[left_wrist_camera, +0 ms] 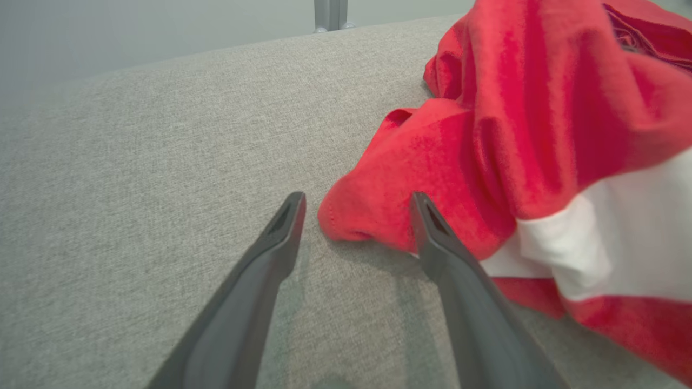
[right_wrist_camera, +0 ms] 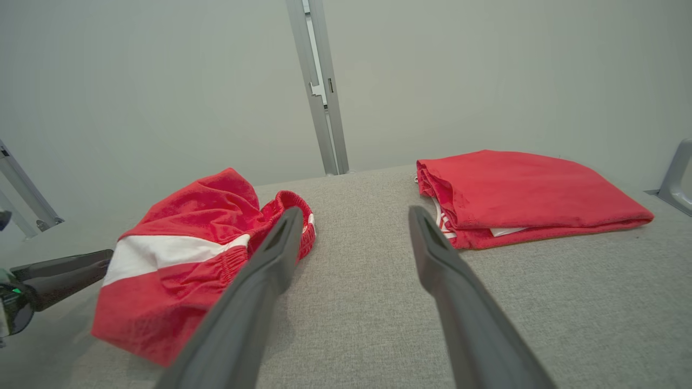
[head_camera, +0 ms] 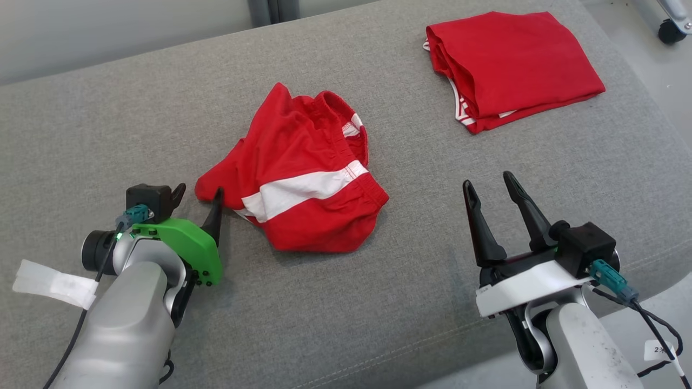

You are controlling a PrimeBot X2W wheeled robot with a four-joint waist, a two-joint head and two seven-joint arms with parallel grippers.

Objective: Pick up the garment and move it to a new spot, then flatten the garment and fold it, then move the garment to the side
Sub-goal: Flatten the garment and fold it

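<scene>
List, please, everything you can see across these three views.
Crumpled red fabric garment with a white stripe: one, red and white, middle of the surface.
Neatly folded red fabric garment: one, red with white trim, far right.
Grey woven upholstered surface: one, grey, under everything.
Black caster wheel: one, black, floor beyond the far right corner.
Left gripper: one, dark fingers, open at the crumpled garment's left corner.
Right gripper: one, dark fingers, open, near right, touching nothing.

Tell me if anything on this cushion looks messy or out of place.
The red garment with the white stripe lies crumpled in a heap mid-cushion, unlike the neatly folded red garment at the far right. One corner lies between the fingers of the open left hand.
</scene>
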